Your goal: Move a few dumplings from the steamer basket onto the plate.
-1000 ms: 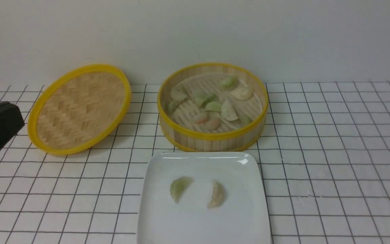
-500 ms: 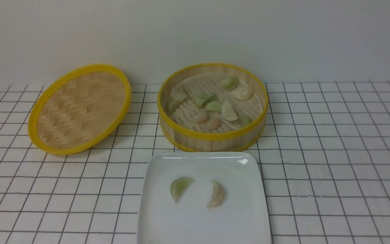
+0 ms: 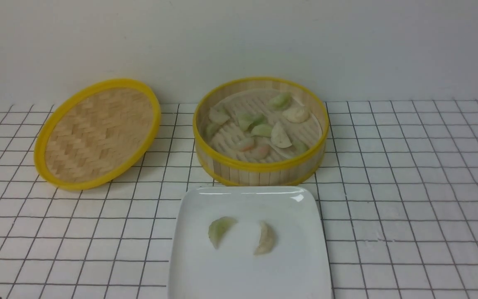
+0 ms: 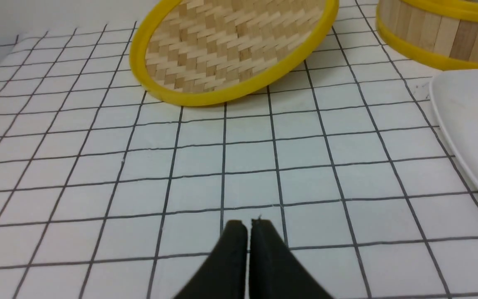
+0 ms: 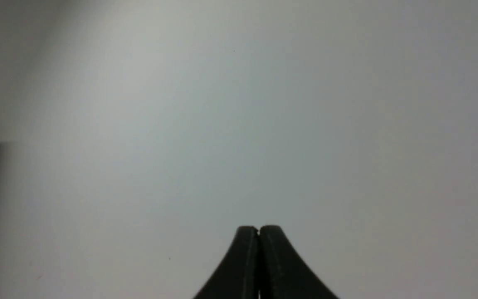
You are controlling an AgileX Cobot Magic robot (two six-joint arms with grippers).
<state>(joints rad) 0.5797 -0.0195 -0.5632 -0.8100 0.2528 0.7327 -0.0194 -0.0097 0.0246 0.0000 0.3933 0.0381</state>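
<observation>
Two dumplings are seen on the plate, the rest in the steamer basket just behind it. Both are placed ahead-right of the left gripper, pressed together, empty. The right gripper is likewise closed, holding nothing.

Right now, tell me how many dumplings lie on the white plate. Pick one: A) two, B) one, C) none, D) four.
A: the front view shows two dumplings on the plate, a pale green dumpling and a cream dumpling lying apart from it; the others are in the steamer basket.
</observation>
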